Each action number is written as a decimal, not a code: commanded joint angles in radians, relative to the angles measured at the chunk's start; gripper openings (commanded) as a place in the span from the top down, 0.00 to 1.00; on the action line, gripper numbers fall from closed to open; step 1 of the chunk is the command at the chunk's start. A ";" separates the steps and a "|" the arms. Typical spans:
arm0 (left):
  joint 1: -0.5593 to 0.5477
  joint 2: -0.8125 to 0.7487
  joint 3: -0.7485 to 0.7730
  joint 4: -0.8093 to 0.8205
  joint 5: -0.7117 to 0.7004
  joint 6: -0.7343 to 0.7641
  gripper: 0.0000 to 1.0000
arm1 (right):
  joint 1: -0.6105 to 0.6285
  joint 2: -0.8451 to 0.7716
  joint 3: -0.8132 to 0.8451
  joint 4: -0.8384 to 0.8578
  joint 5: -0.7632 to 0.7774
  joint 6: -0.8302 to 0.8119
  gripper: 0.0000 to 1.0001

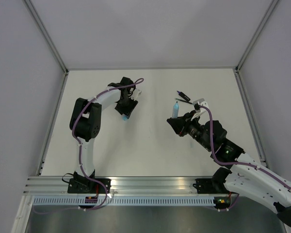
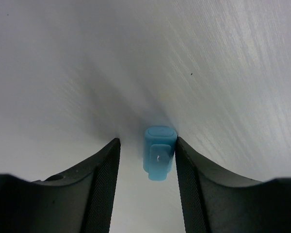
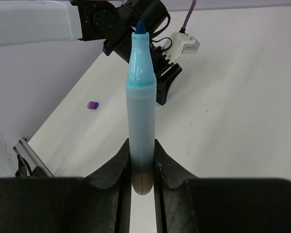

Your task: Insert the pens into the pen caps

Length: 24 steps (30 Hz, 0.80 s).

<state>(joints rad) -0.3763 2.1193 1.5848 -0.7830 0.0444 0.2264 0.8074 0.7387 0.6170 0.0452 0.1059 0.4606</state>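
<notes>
Highlighter point(image 3: 140, 111), uncapped, stands tip-up at centre of the right wrist view, clamped at its base by the right gripper point(image 3: 142, 160). Blue cap point(image 2: 159, 153) rests on the table point(image 2: 208, 58) at lower centre of the left wrist view, between the jaws of the left gripper point(image 2: 148, 162). These stand apart, one touching it, the other showing a gap: no grip yet. Purple cap point(image 3: 92, 105) lies loose at left. Dark pen point(image 1: 184, 98) lies right of centre overhead. No pen appears capped; judged, every insertion remains.

Left tool point(image 1: 125, 113) over cap point(image 1: 123, 118), right tool point(image 1: 176, 118) gripping highlighter point(image 1: 175, 108)
</notes>
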 commanded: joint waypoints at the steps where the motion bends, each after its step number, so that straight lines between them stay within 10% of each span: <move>1: 0.004 0.041 0.006 -0.012 -0.014 -0.004 0.47 | -0.001 -0.013 0.006 0.025 0.000 0.015 1.00; 13: 0.004 0.004 -0.088 -0.015 0.003 -0.091 0.98 | -0.001 0.019 -0.002 0.039 0.008 0.012 1.00; 24: 0.004 -0.315 -0.124 0.244 0.276 -0.459 0.98 | 0.001 0.157 -0.010 0.142 -0.132 -0.014 1.00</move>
<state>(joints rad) -0.3744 1.9747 1.4704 -0.7010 0.1780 -0.0441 0.8074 0.8593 0.6094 0.0986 0.0589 0.4576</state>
